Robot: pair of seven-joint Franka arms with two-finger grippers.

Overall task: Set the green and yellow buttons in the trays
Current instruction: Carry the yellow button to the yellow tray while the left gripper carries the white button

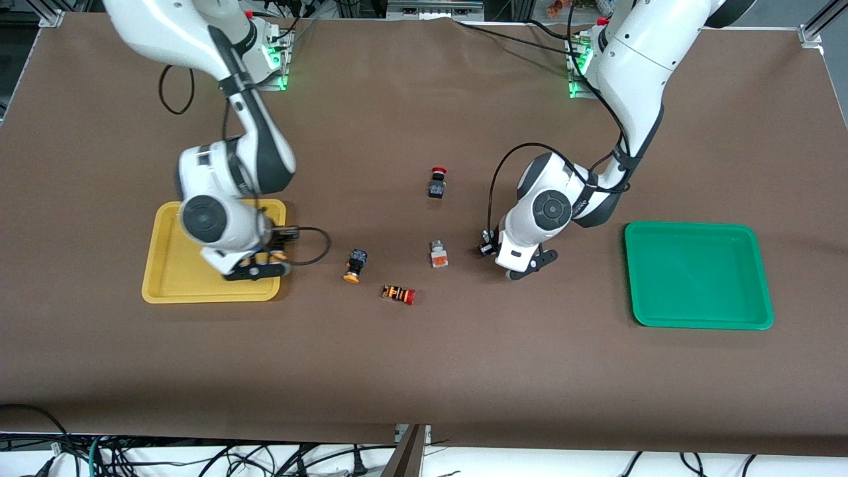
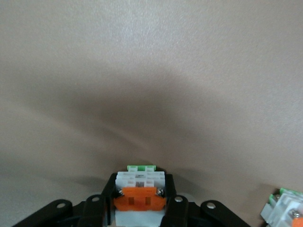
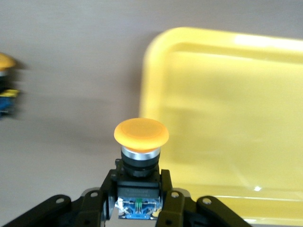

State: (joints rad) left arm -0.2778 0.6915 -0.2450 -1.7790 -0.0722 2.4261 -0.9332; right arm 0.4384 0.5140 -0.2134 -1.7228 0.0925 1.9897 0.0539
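My right gripper (image 1: pixel 264 266) is shut on a black-bodied button with a yellow-orange cap (image 3: pixel 141 133). It holds it over the yellow tray's (image 1: pixel 172 281) rim toward the table's middle; the tray also shows in the right wrist view (image 3: pixel 227 118). My left gripper (image 1: pixel 528 266) is low over the table between the loose parts and the green tray (image 1: pixel 699 275). It is shut on a white-bodied button with an orange mark (image 2: pixel 140 191), which is hidden in the front view. A second yellow-capped button (image 1: pixel 356 265) and a second white-bodied button (image 1: pixel 438 254) lie mid-table.
A black switch with a red cap (image 1: pixel 437 182) lies farther from the front camera than the white button. An orange-striped piece with a red cap (image 1: pixel 399 294) lies nearer to it. Both trays hold nothing.
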